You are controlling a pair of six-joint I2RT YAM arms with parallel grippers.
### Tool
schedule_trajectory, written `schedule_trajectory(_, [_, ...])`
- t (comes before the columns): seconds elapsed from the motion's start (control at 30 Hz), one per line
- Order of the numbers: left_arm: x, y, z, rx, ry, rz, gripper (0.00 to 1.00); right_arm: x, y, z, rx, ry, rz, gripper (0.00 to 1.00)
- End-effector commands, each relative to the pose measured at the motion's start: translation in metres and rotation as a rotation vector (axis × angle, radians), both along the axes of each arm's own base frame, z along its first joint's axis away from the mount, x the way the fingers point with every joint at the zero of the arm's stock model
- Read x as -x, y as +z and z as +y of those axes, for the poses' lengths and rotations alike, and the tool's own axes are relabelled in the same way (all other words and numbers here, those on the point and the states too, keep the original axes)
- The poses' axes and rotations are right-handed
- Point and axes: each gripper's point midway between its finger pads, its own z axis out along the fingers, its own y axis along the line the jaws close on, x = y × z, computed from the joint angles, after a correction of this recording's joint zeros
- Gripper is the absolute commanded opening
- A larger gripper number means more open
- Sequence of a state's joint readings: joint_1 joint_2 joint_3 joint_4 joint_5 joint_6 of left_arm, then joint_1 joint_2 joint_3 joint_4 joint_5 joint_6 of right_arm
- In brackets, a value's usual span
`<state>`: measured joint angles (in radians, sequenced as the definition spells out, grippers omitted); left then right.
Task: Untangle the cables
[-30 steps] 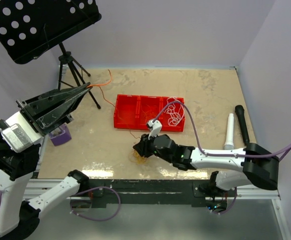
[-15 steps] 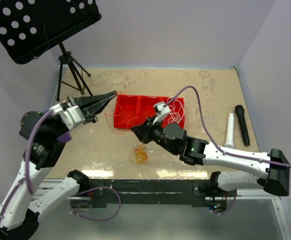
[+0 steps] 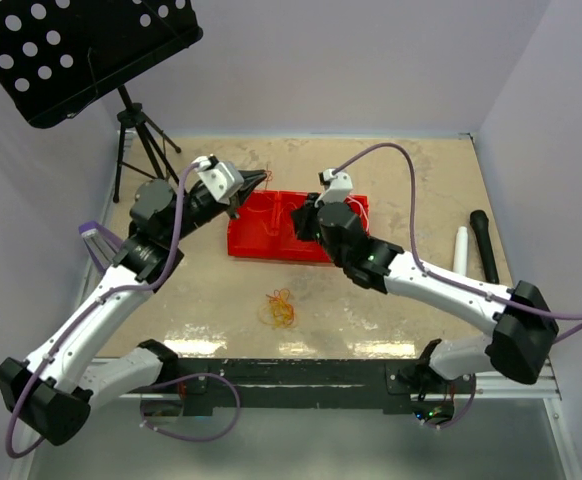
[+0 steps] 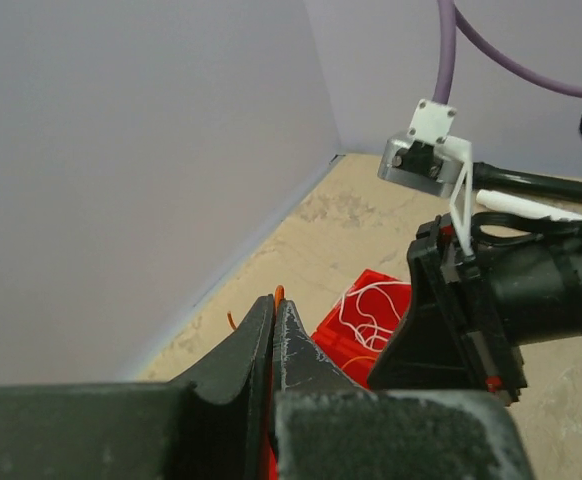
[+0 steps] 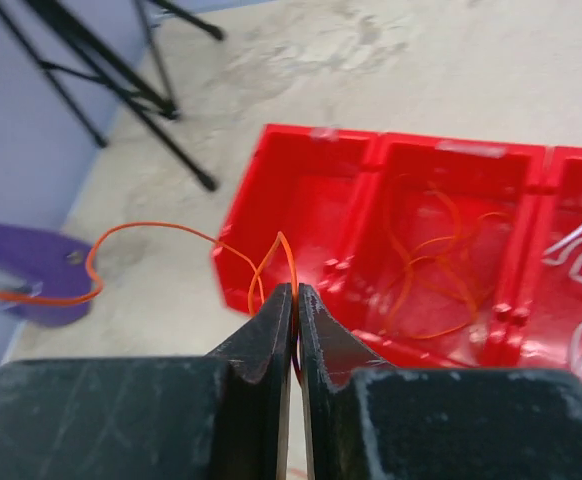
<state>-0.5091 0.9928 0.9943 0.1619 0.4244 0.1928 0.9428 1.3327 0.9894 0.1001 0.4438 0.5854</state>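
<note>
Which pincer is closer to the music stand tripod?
Left. Left pincer hovers by the red tray's far-left corner, beside the tripod; right pincer is over the tray's middle, farther off.

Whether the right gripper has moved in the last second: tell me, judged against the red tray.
Yes. In the top view the right gripper moved farther out from the arm bases, from by the orange tangle to over the red tray.

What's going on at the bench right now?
Both arms reach to the red tray. The left gripper is shut on an orange strand near the tray's far-left corner; the right gripper pinches an orange loop above the tray. Whether that's one cable, I can't tell. A white cable lies in an end compartment, and an orange tangle sits loose on the table.
</note>
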Motion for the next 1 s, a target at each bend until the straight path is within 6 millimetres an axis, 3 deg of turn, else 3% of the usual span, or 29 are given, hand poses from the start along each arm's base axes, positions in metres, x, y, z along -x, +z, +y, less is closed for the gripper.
schedule_trajectory(0.0, [-0.01,0.041,0.0,0.129,0.021,-0.103,0.0,-0.038,0.004,0.001,0.023,-0.023,-0.041,0.07])
schedule_trajectory(0.27, [-0.026,0.053,-0.011,0.15,0.009,-0.146,0.0,-0.094,-0.047,0.024,0.049,-0.027,0.019,0.05])
schedule_trajectory(0.43, [-0.031,0.053,-0.016,0.146,0.002,-0.158,0.0,-0.116,-0.074,0.023,0.067,-0.065,0.051,0.08])
schedule_trajectory(0.47, [-0.031,0.054,-0.016,0.146,-0.001,-0.161,0.0,-0.122,-0.079,0.022,0.071,-0.072,0.061,0.14])
schedule_trajectory(0.53, [-0.03,0.056,-0.017,0.152,-0.007,-0.173,0.0,-0.129,-0.093,0.018,0.081,-0.084,0.1,0.41])
schedule_trajectory(0.6, [-0.031,0.059,-0.018,0.16,-0.01,-0.179,0.0,-0.134,-0.098,0.015,0.078,-0.098,0.125,0.6])
schedule_trajectory(0.77, [-0.033,0.066,-0.021,0.173,-0.02,-0.187,0.0,-0.13,-0.065,0.007,0.034,-0.104,0.083,0.66])
schedule_trajectory(0.97, [-0.043,0.065,-0.031,0.19,-0.041,-0.171,0.0,-0.1,-0.026,-0.009,-0.038,-0.081,0.06,0.64])
